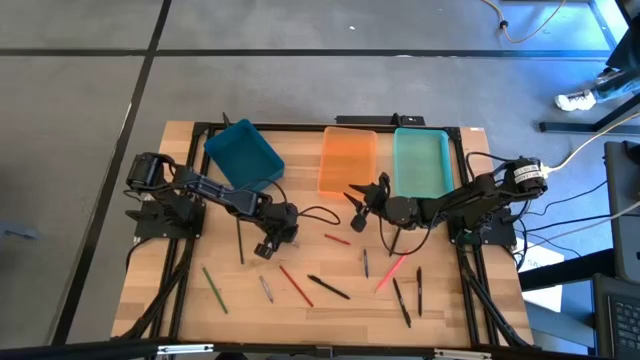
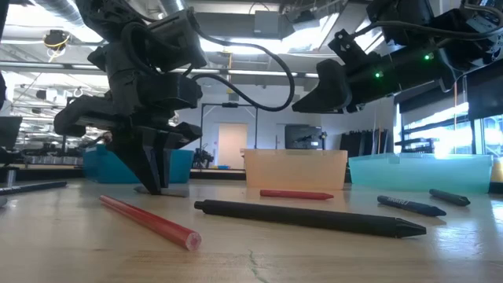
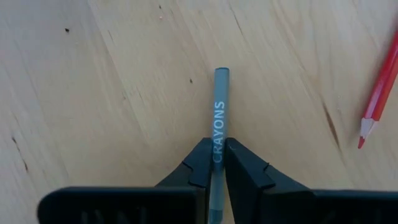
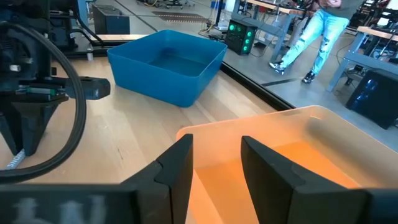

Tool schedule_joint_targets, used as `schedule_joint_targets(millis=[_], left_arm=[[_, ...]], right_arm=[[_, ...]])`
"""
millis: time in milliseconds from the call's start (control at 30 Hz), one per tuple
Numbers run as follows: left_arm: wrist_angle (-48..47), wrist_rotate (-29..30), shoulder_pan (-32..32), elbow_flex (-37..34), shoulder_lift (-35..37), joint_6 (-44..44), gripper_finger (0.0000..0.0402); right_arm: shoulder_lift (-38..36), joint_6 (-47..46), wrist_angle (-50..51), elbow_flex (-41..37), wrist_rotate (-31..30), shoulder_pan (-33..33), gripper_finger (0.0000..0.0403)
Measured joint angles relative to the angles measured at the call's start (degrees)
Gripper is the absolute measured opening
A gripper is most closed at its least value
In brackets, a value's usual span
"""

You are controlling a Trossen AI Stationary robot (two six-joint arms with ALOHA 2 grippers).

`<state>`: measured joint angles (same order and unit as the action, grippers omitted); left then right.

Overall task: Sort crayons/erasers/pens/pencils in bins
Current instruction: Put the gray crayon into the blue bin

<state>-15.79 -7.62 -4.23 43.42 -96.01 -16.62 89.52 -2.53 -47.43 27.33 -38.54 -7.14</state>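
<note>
A grey crayon (image 3: 220,106) printed "CRAYONS" lies on the wooden table, left of centre. My left gripper (image 3: 215,149) is down at the table (image 1: 266,246) and shut on it; in the low view its fingers (image 2: 153,177) point down to the tabletop. My right gripper (image 4: 217,162) is open and empty, raised above the near end of the orange bin (image 4: 292,155), and shows right of centre in the high view (image 1: 358,203). A blue bin (image 1: 243,155), the orange bin (image 1: 347,160) and a teal bin (image 1: 420,160) stand along the far edge. My left gripper pinches the grey crayon between its two fingers around its middle, at the printed label (image 3: 218,134). The fingers come from above, pointing down, and lie across the crayon. The crayon lies flat on the table, its far end (image 3: 222,73) sticking out past the fingertips.
Loose on the near half of the table: a red pencil (image 1: 296,285), a black pen (image 1: 328,287), a green pencil (image 1: 214,289), a red crayon (image 1: 337,239), a pink pencil (image 1: 390,272) and several dark pens (image 1: 402,300). A person walks in the room behind (image 4: 311,31).
</note>
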Motion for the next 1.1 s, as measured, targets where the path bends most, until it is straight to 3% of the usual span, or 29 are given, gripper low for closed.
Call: schedule_joint_targets(millis=[300, 533, 800, 1000, 1100], left_arm=[[-6.2, 3.7, 1.3, 2.7, 6.0, 4.6, 0.0027], [-12.8, 13.6, 4.8, 4.5, 16.0, 5.9, 0.0027], [-10.4, 18.7, 11.3, 4.5, 23.7, 7.3, 0.0027], [-14.2, 29.9, 17.7, 4.6, 25.6, 7.3, 0.0027], [-15.9, 32.0, 21.9, 4.6, 25.6, 7.3, 0.0027]], right_arm=[[0.0, -0.2, -0.2, 0.0, -3.4, -0.6, 0.0139], [0.0, -0.3, -0.2, 0.0, -3.5, -0.6, 0.0139], [-0.1, -0.3, -1.1, 0.0, -4.9, -0.6, 0.0139], [-0.3, -0.3, -1.1, 0.0, -8.5, -1.4, 0.0139], [-0.3, -0.2, -1.1, 0.0, -10.0, -1.8, 0.0139]])
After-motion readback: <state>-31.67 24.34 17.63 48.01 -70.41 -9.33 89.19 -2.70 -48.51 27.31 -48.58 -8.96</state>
